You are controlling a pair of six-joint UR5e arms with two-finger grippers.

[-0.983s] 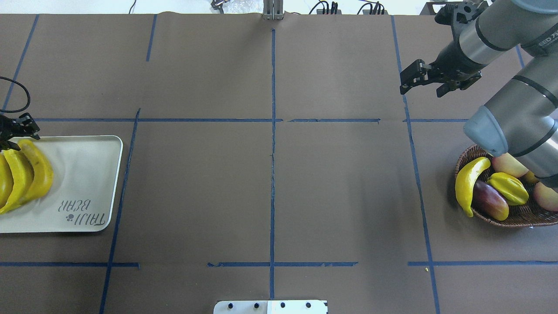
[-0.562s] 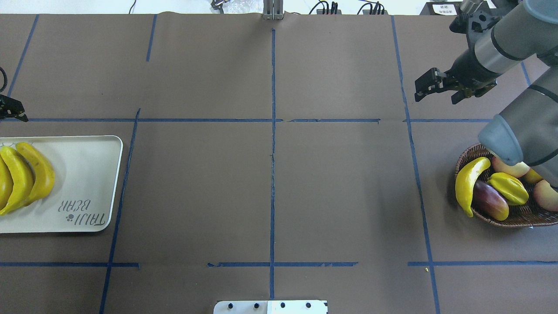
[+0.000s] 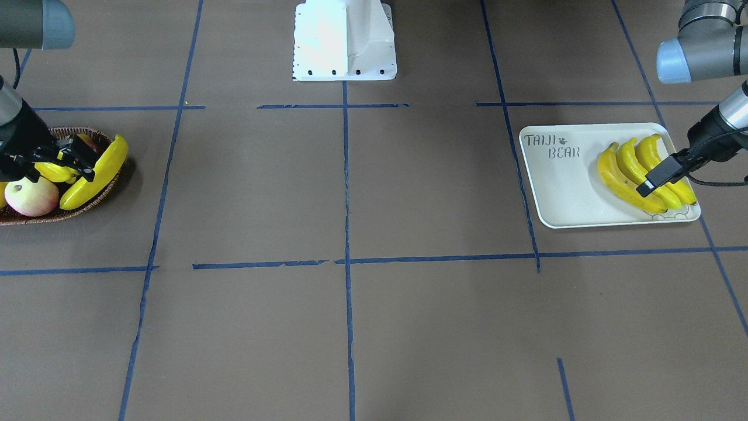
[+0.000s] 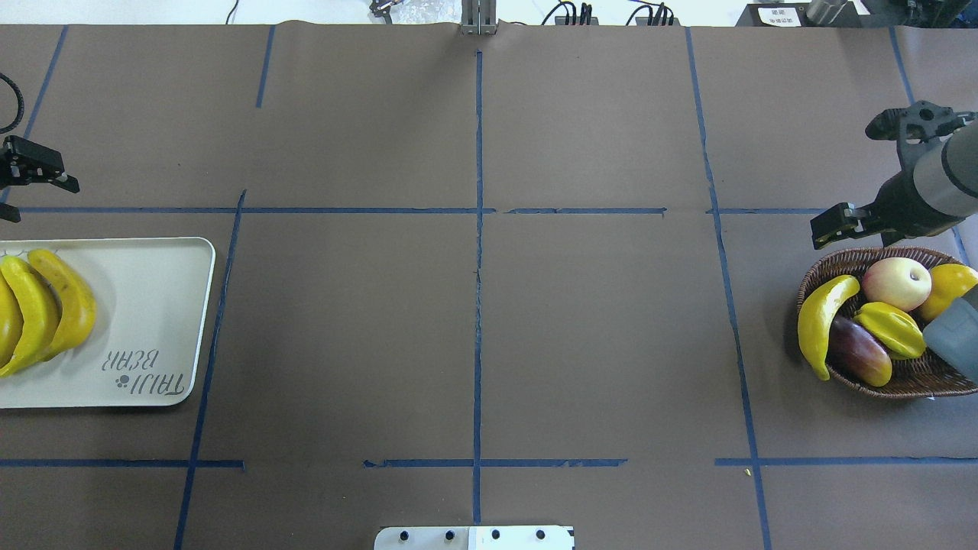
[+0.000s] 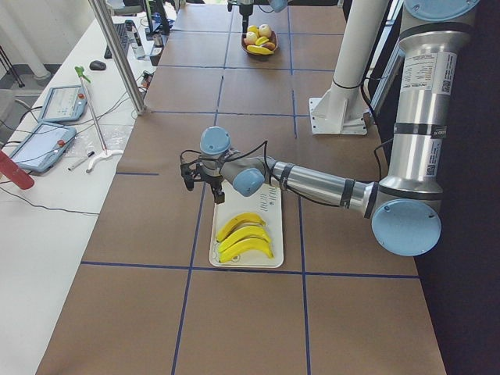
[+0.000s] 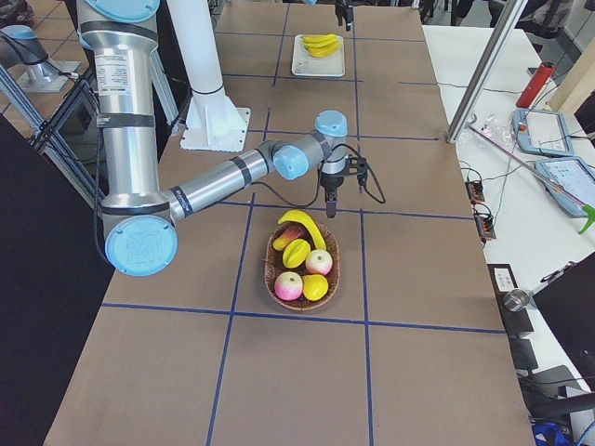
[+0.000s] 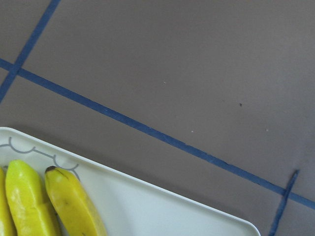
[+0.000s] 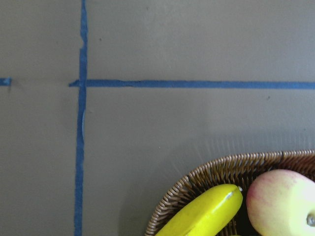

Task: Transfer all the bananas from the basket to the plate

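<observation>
Three yellow bananas [image 4: 46, 305] lie side by side on the off-white plate [image 4: 153, 305] at the table's left end. They also show in the front view as bananas [image 3: 634, 175] on the plate [image 3: 561, 187]. My left gripper [image 4: 34, 195] hangs open and empty just beyond the plate's far edge. One banana [image 4: 821, 321] leans on the left rim of the wicker basket [image 4: 901, 386] at the right end. My right gripper [image 4: 854, 229] is open and empty above the basket's far rim. Its wrist view shows that banana [image 8: 202, 216] inside the basket [image 8: 206, 172].
The basket also holds an apple [image 4: 898, 283], a yellow starfruit [image 4: 890, 328], a purple and yellow fruit [image 4: 859, 351] and an orange-yellow fruit [image 4: 947, 283]. My right arm's grey elbow [image 4: 955, 344] overlaps the basket's right side. The robot base [image 3: 345, 41] stands at mid-table.
The right gripper has swung from the far right of the table toward me, down to the basket's far rim. The left gripper has drawn back from the bananas past the plate's far edge.
</observation>
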